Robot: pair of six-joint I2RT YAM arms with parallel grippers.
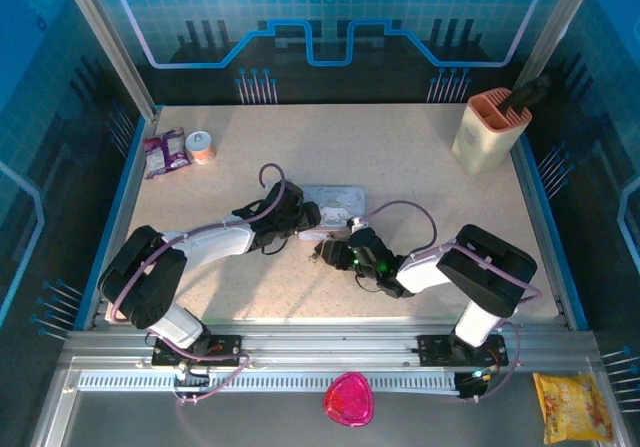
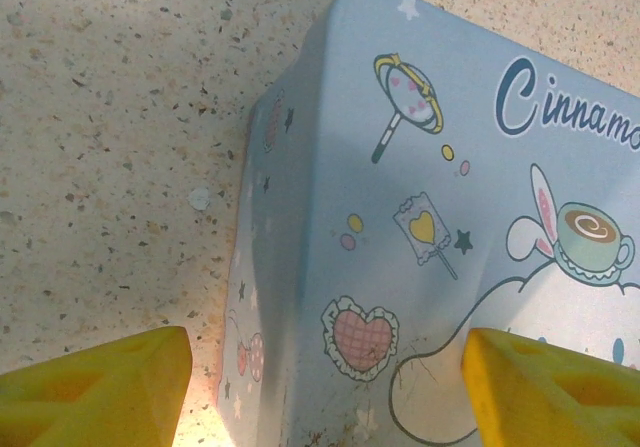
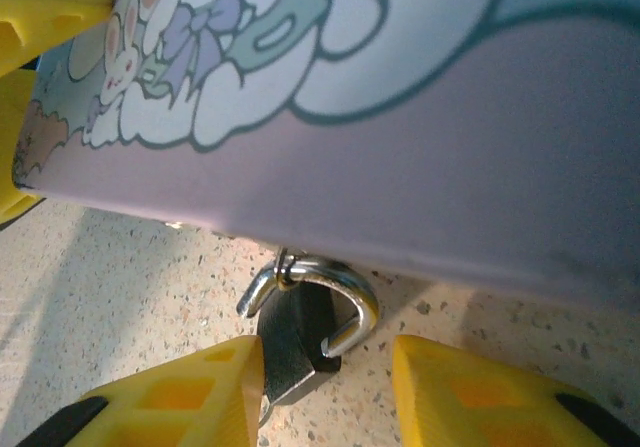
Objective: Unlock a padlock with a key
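As far as visible, noted padlock (image 3: 295, 342) hanging under edge of tin (image 3: 450, 167), straddled by parted right pincer (image 3: 325, 367), not clamped. Logged left pincer (image 2: 328, 367) spread wide over tin corner. Judged unlocking done.

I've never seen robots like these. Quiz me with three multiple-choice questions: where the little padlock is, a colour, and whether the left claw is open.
1. Where is the padlock?
A) in the beige holder
B) under the blue tin's edge, between the right gripper's fingers
C) beside the purple packet

2. What colour are the gripper fingers?
A) yellow
B) red
C) green

3. How is the left gripper?
A) shut tight
B) clamped on the padlock
C) open over the tin's corner

Answers:
1 B: the right wrist view shows it below the tin, with a finger on each side.
2 A: both wrist views show yellow fingers.
3 C: its fingers stand wide apart, with the tin's corner between them.
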